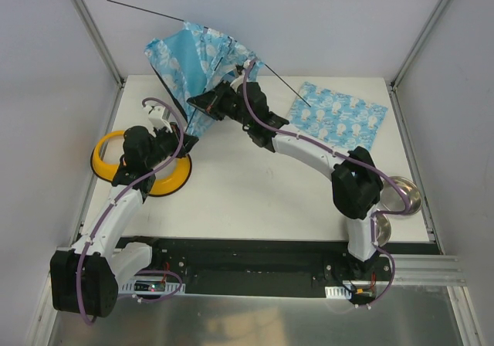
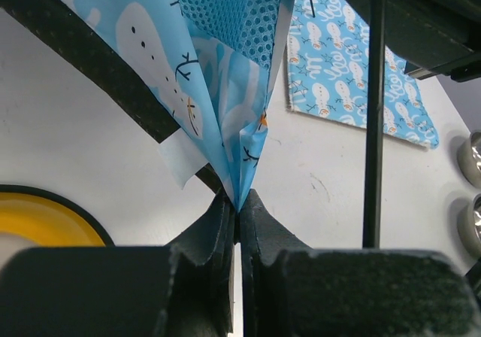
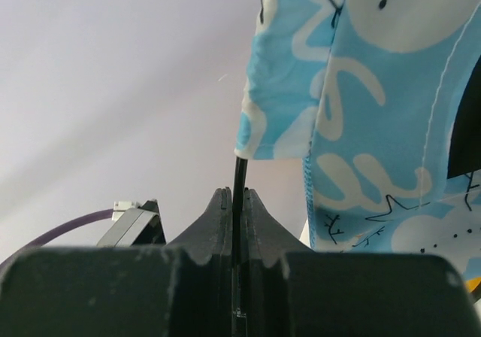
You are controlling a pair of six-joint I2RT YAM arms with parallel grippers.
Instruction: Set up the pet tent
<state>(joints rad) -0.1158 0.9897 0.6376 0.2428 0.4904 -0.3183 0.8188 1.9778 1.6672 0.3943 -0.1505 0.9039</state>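
The pet tent (image 1: 197, 56) is a crumpled bundle of light blue printed fabric held up over the table's back left. Thin black poles (image 1: 147, 10) stick out of it to the left and right. My left gripper (image 1: 179, 133) is shut on a folded fabric corner of the tent (image 2: 239, 145), below the bundle. My right gripper (image 1: 202, 104) is shut on a thin black pole (image 3: 239, 179) where it enters the fabric sleeve (image 3: 282, 89). The two grippers are close together, the right one just above the left.
A flat blue printed mat (image 1: 338, 117) lies at the back right. A yellow double bowl (image 1: 106, 157) sits at the left edge under my left arm. Two metal bowls (image 1: 401, 195) stand at the right edge. White walls enclose the table.
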